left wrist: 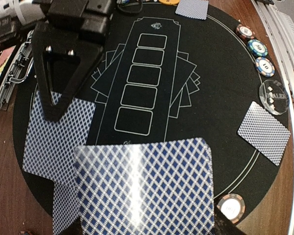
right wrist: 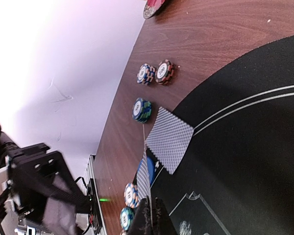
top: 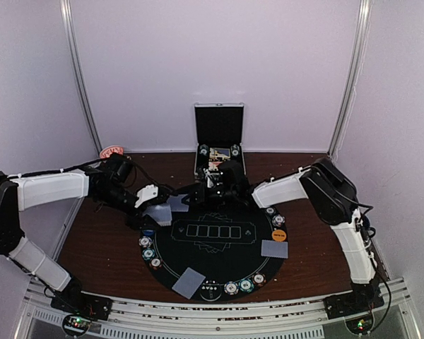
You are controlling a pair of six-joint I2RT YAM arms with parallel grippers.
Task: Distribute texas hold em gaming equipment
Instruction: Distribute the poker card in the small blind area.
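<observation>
- Dealing cards, by my read: left gripper (top: pixel 159 208) clamped on a glossy blue diamond-backed card deck (left wrist: pixel 142 191) over the far-left edge of the round black felt mat (left wrist: pixel 220 88).
- Right gripper (left wrist: pixel 51 112) pinched shut on one thin flat card (left wrist: pixel 59 142) beside it.
- Next: carry it to a seat on the mat's rim and lay it flat.
- Round striped chips (left wrist: pixel 257 48) line the mat's rim.
</observation>
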